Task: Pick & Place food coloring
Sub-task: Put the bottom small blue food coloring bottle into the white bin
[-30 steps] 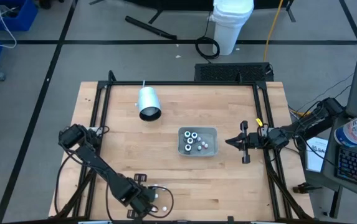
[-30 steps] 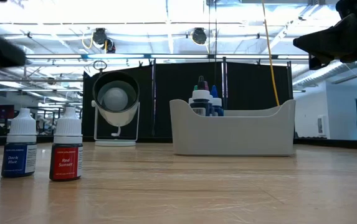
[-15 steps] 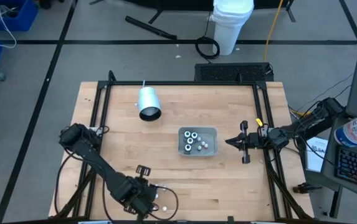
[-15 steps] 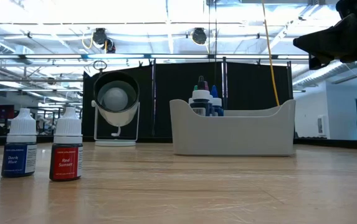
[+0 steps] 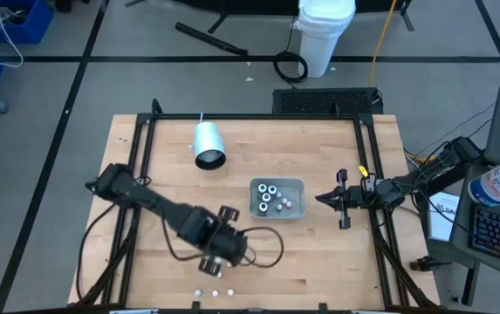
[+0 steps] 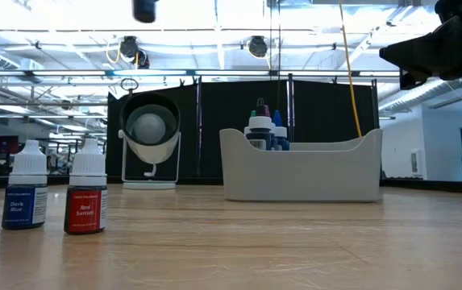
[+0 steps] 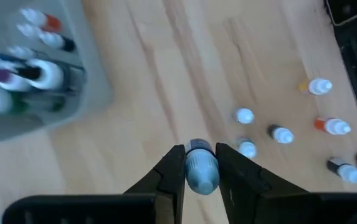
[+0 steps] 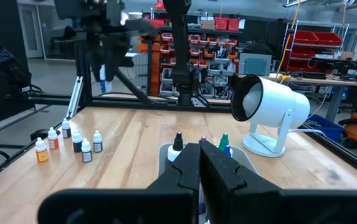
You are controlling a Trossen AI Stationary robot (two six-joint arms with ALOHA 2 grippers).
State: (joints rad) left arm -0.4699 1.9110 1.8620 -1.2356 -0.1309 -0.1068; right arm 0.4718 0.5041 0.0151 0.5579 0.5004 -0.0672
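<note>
The left gripper [image 7: 200,167] grips a blue bottle [image 7: 200,170] above the table [image 5: 319,253], left of the tray [image 5: 297,212]; the right gripper [image 5: 321,200] waits closed.

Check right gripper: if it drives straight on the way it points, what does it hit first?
Likely the grey rectangular tray holding small dropper bottles. The shut right gripper aims at it across bare wood; height is unclear, so it may pass over.

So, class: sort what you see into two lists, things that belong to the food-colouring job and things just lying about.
Job:
- bottle held in the left gripper
- loose bottles on the table
- grey tray with bottles inside

Lying about:
- white cylinder
- right gripper, parked beside the tray
</note>
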